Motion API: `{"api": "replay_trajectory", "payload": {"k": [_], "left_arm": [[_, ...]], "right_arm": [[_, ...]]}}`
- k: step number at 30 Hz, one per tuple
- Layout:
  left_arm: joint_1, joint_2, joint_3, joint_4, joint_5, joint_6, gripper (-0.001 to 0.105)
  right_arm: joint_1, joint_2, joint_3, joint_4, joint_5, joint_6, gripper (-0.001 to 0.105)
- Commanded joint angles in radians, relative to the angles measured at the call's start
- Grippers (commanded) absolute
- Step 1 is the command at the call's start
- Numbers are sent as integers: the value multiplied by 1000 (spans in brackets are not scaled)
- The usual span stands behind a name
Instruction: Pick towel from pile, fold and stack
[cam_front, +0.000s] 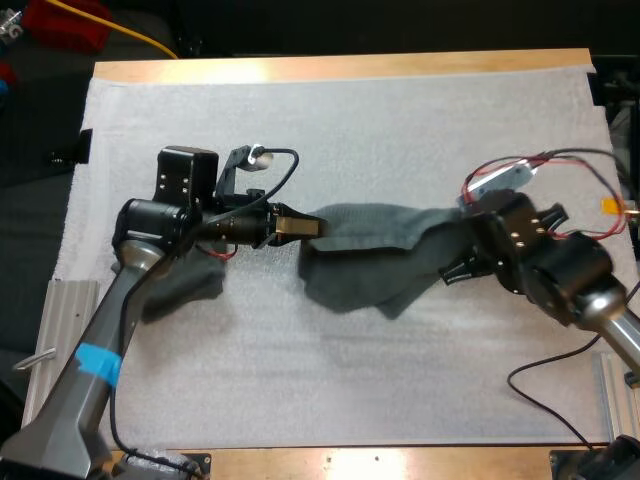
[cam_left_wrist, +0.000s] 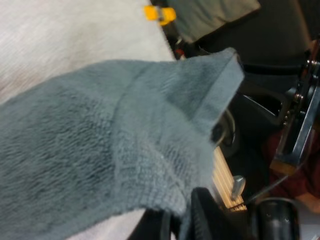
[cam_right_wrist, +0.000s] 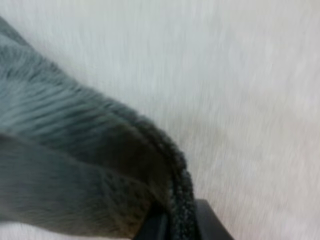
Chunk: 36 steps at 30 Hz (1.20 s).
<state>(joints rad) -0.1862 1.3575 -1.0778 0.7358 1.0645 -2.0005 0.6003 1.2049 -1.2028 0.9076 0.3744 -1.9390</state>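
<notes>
A dark grey-green towel (cam_front: 375, 255) hangs stretched between my two grippers over the middle of the mat, sagging toward the near side. My left gripper (cam_front: 318, 228) is shut on its left end; in the left wrist view its fingers (cam_left_wrist: 200, 210) pinch the towel's edge (cam_left_wrist: 115, 150). My right gripper (cam_front: 462, 262) is shut on the towel's right end, and in the right wrist view the towel's hem (cam_right_wrist: 177, 190) runs between its fingers (cam_right_wrist: 212, 225). A second crumpled towel (cam_front: 185, 285) lies on the mat beneath my left arm.
The white mat (cam_front: 400, 130) covers the wooden table (cam_front: 340, 66). A metal rail (cam_front: 65, 330) lies at the mat's left edge and another (cam_front: 610, 385) at the right. A person's dark legs (cam_left_wrist: 270, 35) show past the table in the left wrist view.
</notes>
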Motion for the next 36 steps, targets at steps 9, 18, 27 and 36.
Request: {"api": "replay_trajectory", "payload": {"k": [9,18,27,36], "left_arm": [[-3,-140,-33,21,8,-82,0],[-7,-266,-33,129,-45,-72,0],[-103,-399,-33,347,-235,21,0],[-375,-475,-33,508,-501,12,0]], "right_arm": [[-1,-99,-101,5,-176,-62,1],[37,-124,-184,202,-208,-109,1],[234,-171,-206,378,-84,-66,1],[413,-227,-206,552,-39,85,1]]}}
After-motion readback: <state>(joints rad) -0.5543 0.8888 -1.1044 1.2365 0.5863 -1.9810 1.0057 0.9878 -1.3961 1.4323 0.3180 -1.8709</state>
